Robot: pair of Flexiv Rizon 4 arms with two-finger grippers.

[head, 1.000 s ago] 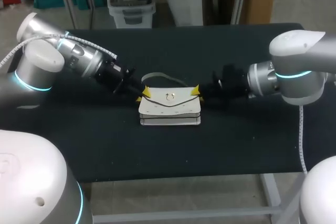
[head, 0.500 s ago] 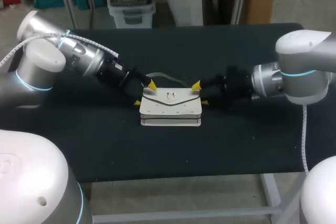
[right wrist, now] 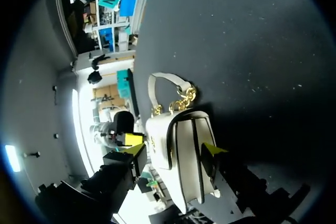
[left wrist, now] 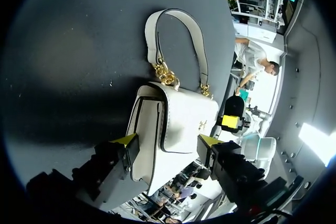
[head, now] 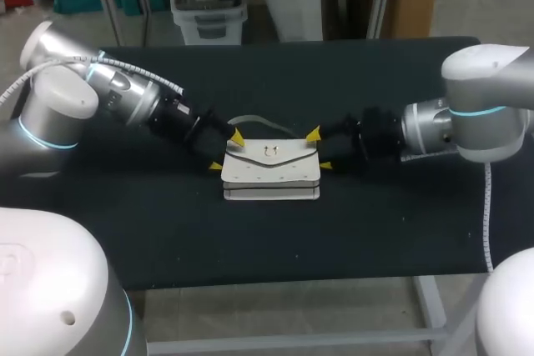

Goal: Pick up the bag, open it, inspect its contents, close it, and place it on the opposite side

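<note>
white bag [head: 269,171] lies flat on black table [head: 167,231]; left gripper [head: 226,151] and right gripper [head: 319,149] each spread wide, straddling opposite ends, contact unclear.

A white leather handbag with a gold chain [head: 271,174] lies mid-table, hemmed at its left end by the left gripper [head: 226,151] and at its right end by the right gripper [head: 319,148], both spread around it. Its strap [left wrist: 174,12] loops toward the far edge. The black table [head: 250,239] offers passage along the near edge.
</note>
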